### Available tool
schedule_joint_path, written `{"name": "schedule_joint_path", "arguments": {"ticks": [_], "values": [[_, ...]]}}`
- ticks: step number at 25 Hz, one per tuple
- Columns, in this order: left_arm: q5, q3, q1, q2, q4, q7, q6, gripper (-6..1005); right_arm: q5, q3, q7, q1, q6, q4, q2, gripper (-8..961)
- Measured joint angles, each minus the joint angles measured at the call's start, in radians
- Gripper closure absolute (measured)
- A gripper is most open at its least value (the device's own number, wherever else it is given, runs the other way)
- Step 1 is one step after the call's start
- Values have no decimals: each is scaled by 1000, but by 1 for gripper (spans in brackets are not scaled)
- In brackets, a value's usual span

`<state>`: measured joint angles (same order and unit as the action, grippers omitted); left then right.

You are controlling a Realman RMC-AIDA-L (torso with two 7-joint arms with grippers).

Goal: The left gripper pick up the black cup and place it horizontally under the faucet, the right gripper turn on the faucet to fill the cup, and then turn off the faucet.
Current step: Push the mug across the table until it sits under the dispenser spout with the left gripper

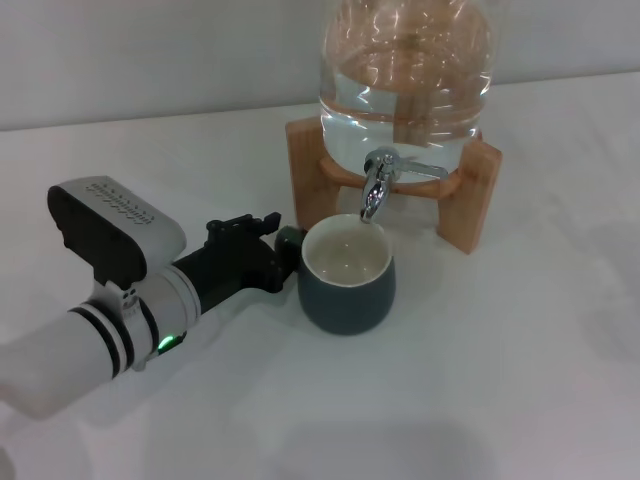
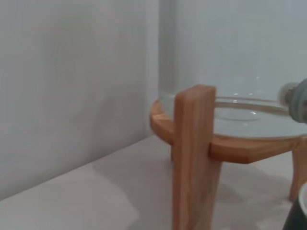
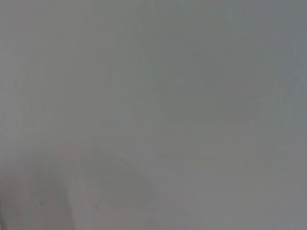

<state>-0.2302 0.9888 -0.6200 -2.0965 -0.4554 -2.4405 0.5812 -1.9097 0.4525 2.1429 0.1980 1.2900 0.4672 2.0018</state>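
On the near left of the plain white tabletop (image 1: 500, 380): the left gripper (image 1: 283, 250), lying low, claw clamped on the black cup's handle. Centre: the black cup (image 1: 346, 274), upright, directly beneath the faucet (image 1: 375, 186). Beyond: light wooden stand (image 1: 470, 190) carrying a clear glass jar (image 1: 405, 70). Far: pale bare wall (image 1: 150, 60). No legible writing.
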Motion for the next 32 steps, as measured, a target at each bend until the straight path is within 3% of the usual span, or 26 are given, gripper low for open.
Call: {"name": "schedule_joint_path", "arguments": {"ticks": [32], "values": [[0,-6,13,0,-14,0,1,600,0,0,7,3,-5,-1,0,103]]}}
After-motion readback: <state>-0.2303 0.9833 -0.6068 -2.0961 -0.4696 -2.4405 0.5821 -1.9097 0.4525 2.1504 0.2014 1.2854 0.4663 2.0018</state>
